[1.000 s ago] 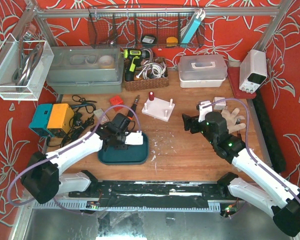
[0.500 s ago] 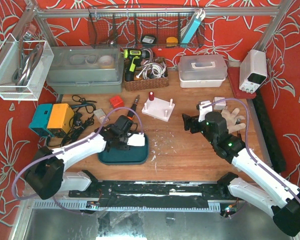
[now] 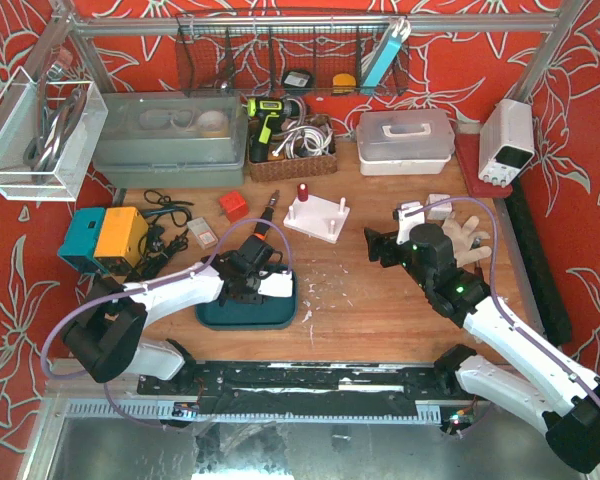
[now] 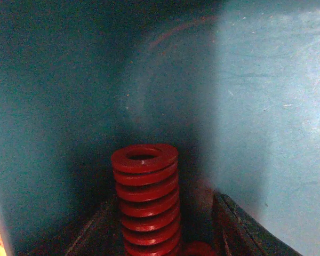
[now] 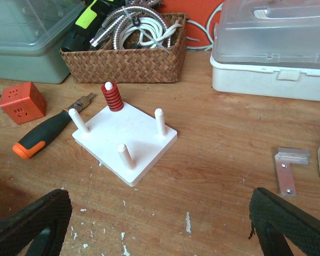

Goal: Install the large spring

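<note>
While the large spring (image 4: 144, 197) rests in the tray (image 3: 276, 312), the left claw (image 4: 161, 205) straddles it, jaws parted. That tray lies at 8 o'clock from the pegboard (image 3: 320, 222); the right claw (image 5: 159, 226) hangs released above the counter (image 3: 380, 305) at its 4 o'clock.

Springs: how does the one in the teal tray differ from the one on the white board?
The tray spring has an open, empty bore; the board spring has a white peg through it. The tray spring is in the teal tray; the board spring stands upright on the white board. Both are red coils.
</note>
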Motion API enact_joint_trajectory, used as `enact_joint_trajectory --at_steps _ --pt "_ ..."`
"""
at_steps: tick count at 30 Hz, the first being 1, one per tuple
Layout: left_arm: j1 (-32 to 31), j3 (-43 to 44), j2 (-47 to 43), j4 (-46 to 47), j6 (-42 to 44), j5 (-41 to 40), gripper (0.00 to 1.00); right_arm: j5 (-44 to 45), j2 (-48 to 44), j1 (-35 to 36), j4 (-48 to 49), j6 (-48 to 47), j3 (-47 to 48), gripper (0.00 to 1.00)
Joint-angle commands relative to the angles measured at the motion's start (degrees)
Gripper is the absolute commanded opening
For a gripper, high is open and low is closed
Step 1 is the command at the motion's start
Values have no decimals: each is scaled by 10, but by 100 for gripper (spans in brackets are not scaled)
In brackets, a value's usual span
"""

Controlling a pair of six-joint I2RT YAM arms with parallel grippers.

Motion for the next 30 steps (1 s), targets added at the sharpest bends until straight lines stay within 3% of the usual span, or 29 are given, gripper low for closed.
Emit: enact_joint_trajectory --at_steps 1,9,15,21,30 --pt "-3 -3 12 -14 -9 3 49 10 -4 -1 11 3 -8 92" --pt "-6 11 9 -60 -37 60 41 10 -6 0 11 3 -9 92" --pt "-6 -9 4 -28 -18 -14 50 8 -7 -1 11 3 -8 92" --pt "-1 -7 14 -20 -23 -19 50 10 -7 0 10 2 -8 92" --pt "0 2 11 -37 -30 5 34 16 -18 0 7 0 -8 93"
